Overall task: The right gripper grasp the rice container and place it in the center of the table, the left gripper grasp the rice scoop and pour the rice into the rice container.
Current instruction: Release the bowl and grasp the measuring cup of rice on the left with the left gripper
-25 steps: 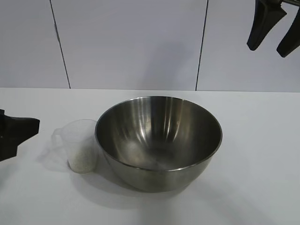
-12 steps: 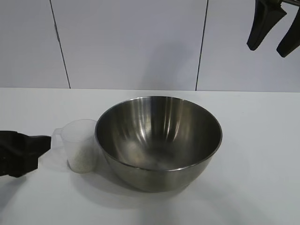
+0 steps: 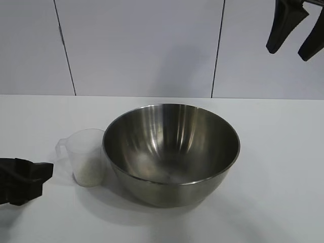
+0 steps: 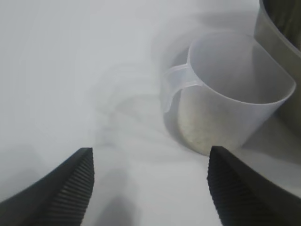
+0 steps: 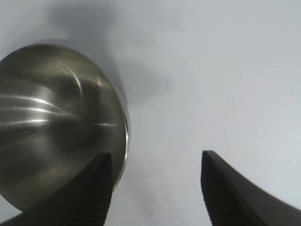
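Observation:
The rice container (image 3: 171, 152), a wide shiny steel bowl, stands in the middle of the white table (image 3: 276, 202) with nothing in it. Touching its left side is the rice scoop (image 3: 88, 157), a clear plastic cup with white rice (image 3: 89, 174) in the bottom and its handle pointing left. My left gripper (image 3: 43, 174) sits low at the left edge, open, a short way from the scoop's handle. In the left wrist view the scoop (image 4: 225, 103) lies beyond the open left gripper (image 4: 150, 155). My right gripper (image 3: 287, 53) hangs high at the top right, open and holding nothing.
A white panelled wall (image 3: 142, 45) runs behind the table. In the right wrist view the bowl's rim (image 5: 126, 136) lies below one side of the right gripper (image 5: 156, 157), with bare tabletop (image 5: 211, 84) beside it.
My left gripper has dropped lower and moved right, toward the scoop. The right gripper, the bowl and the scoop have not moved.

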Controlling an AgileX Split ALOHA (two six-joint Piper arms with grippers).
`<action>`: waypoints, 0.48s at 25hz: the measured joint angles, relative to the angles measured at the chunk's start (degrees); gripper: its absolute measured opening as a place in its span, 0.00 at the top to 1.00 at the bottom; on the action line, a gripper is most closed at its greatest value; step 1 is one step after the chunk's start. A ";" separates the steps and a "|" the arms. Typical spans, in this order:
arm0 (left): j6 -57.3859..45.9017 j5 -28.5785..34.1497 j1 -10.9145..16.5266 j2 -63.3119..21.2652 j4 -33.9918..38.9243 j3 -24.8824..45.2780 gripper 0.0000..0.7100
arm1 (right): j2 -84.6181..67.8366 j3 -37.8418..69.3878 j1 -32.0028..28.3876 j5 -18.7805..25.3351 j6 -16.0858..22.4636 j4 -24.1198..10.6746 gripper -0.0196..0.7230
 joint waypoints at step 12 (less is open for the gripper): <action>-0.07 -0.11 0.00 0.00 -1.07 -0.05 0.30 | 0.00 0.00 0.00 -0.01 0.00 0.00 0.45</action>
